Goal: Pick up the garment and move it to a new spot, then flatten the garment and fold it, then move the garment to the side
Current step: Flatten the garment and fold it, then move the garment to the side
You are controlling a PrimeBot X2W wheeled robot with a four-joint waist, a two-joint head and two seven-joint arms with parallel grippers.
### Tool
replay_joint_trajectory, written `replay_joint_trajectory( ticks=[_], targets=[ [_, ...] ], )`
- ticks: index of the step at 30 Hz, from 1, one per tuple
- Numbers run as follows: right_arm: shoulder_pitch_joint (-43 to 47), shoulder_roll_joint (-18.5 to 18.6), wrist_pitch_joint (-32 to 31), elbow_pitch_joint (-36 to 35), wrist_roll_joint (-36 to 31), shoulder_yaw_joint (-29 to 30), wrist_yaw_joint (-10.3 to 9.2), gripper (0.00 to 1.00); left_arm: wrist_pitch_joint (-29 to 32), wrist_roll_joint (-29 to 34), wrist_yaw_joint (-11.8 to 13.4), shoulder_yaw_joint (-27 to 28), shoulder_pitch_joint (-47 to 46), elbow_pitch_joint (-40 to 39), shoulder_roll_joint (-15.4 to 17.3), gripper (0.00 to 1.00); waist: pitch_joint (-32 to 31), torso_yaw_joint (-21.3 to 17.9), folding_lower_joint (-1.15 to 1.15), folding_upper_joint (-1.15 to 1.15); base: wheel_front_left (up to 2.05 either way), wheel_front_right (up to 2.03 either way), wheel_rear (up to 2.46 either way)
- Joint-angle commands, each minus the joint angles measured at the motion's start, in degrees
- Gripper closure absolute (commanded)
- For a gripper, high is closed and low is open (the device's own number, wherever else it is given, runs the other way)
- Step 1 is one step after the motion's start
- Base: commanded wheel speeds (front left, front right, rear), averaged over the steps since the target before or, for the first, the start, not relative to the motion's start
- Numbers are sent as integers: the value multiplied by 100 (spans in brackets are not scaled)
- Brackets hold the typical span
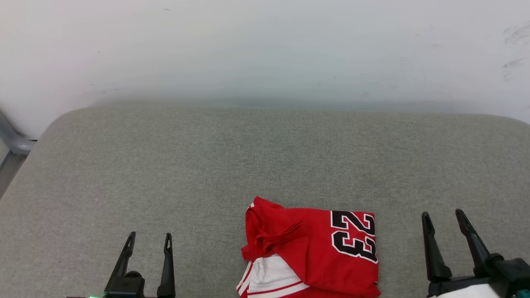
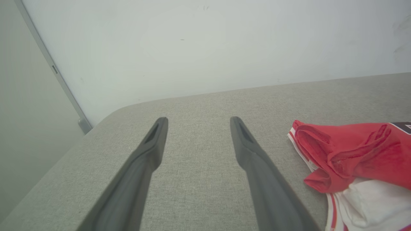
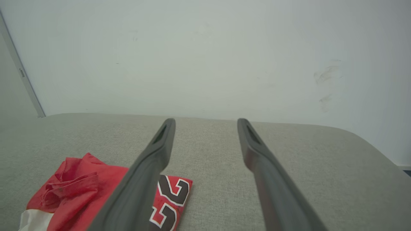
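Folded red short-sleeved jersey T-shirt on a grey woven padded surface, low and centre in the head view, close to the surface's near edge and lying between the two grippers. Roughly rectangular packet. Dark number "23" outlined in white, turned sideways, on the part nearer the right gripper. Bunched red folds along the side nearer the left gripper. White sleeve end with red stripes showing at the near left corner.

Left gripper, two long dark fingers spread wide, nothing between them, over bare grey fabric and apart from the shirt. Same spread in the left wrist view, with the bunched red edge and white sleeve end of the shirt at that view's right.

Right gripper, fingers likewise wide apart and empty, just beside the shirt's numbered edge, not touching it in the head view. In the right wrist view, one finger crossing in front of the shirt at lower left, part of the number visible beside it.

Plain white wall behind the surface, faint scuff marks towards its right. Grey metal rail at the far left edge.
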State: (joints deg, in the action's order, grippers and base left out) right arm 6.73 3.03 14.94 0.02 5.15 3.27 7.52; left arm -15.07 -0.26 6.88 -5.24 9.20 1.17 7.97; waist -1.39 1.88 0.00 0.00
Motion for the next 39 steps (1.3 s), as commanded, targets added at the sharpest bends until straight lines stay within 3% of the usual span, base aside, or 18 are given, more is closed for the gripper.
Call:
replay_joint_trajectory(
  ticks=[1, 15, 21, 25, 29, 39],
  targets=[
    [94, -22, 25, -40, 103, 44, -7, 0, -11, -16, -8, -6, 76, -12, 20, 0, -2, -7, 0, 0, 0, 0, 0],
    [282, -26, 22, 45, 177, -8, -6, 0, -11, -65, -36, -5, 41, 75, 47, 0, 3, 12, 0, 0, 0, 0, 0],
    [-223, -23, 14, -108, 77, 102, -6, 0, -11, -67, -64, -38, -54, 96, 13, 0, 41, 96, 0, 0, 0, 0, 0],
    [-822, 234, -312, -225, -33, 45, -7, 0, -11, -66, -98, -82, -135, 129, -8, 0, 81, 190, 0, 0, 0, 0, 0],
    [-1466, 576, -1085, -268, 130, -270, -6, 0, -11, -58, -129, -98, -175, 158, -7, 0, 106, 284, 0, 0, 0, 0, 0],
    [-2362, 1509, -4644, 538, 1558, -1360, -6, 0, -11, -40, -140, -118, -278, 176, -25, 0, 224, 415, 0, 0, 0, 0, 0]
  ],
)
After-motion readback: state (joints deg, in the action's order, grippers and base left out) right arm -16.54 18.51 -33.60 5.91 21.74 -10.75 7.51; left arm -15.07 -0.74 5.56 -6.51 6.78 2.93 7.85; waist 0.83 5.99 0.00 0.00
